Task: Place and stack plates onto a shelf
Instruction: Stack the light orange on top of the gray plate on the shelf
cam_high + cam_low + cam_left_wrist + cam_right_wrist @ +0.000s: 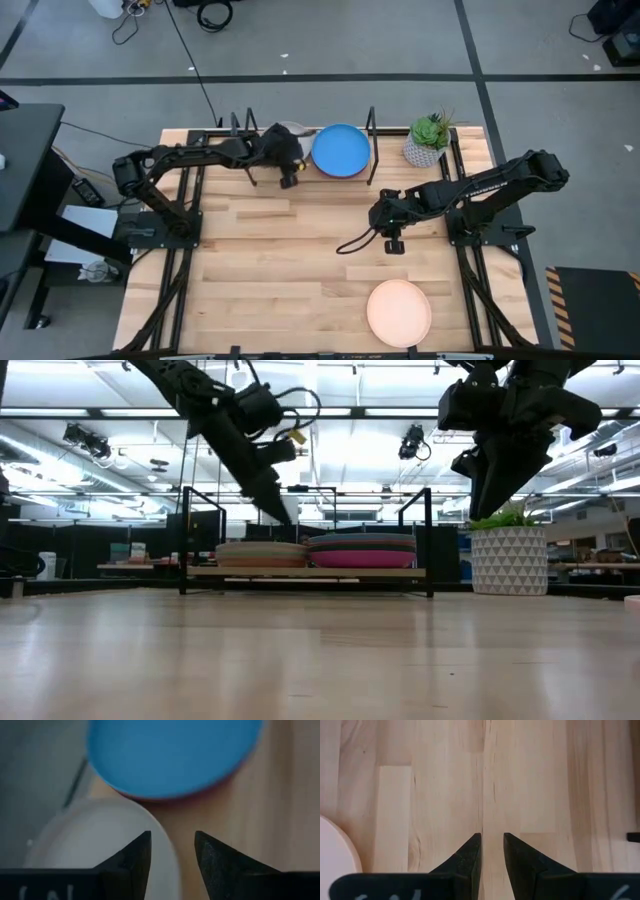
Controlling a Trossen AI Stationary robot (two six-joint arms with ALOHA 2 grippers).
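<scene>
The shelf point(300, 572) stands at the table's far edge and bears two stacks of plates. The left stack point(262, 552) has a pale plate point(100, 845) on top. The right stack point(362, 550) shows magenta sides under a bright blue top plate point(340, 150), which also shows in the left wrist view point(175, 755). My left gripper point(288, 172) is open and empty just above the pale plate's near rim. A peach plate point(398, 312) lies flat near the table's front edge. My right gripper point(392, 238) hangs above mid-table, empty, with a narrow gap between its fingers point(492, 855).
A small potted green plant point(430, 140) in a white pot stands to the right of the shelf's right end frame point(372, 130). Bare wooden tabletop point(280, 270) lies between the shelf and the peach plate. The peach plate's rim shows in the right wrist view point(335, 855).
</scene>
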